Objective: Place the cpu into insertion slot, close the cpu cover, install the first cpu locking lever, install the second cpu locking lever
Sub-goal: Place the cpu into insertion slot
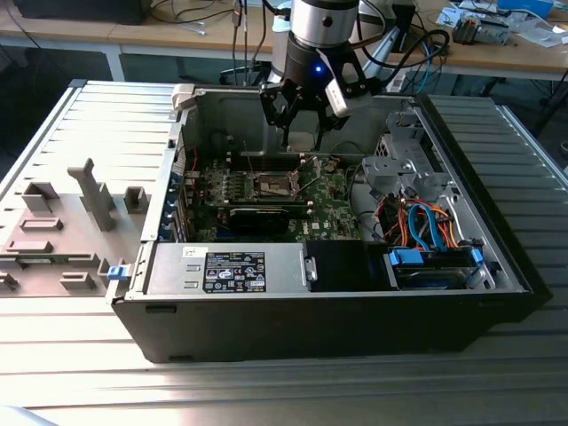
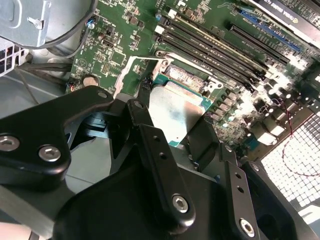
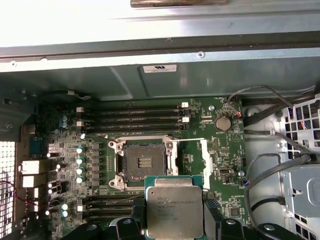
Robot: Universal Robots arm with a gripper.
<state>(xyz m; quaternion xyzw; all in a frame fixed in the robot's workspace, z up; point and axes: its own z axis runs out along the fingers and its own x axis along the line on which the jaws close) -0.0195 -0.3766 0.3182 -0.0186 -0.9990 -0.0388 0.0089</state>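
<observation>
First wrist view: my fingers (image 3: 212, 222) clamp the cpu (image 3: 175, 207) near the open insertion slot (image 3: 145, 164); placing demands square alignment.

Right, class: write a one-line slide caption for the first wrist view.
Gripper holding the cpu over the green motherboard, not yet in the empty insertion slot.

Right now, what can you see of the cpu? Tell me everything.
The cpu is a small flat square chip with a dull silver-grey metal top bearing faint print and a thin green edge. The gripper holds it by two opposite sides, top facing up, over the green board, beside the open, empty socket, not seated in it.
</observation>
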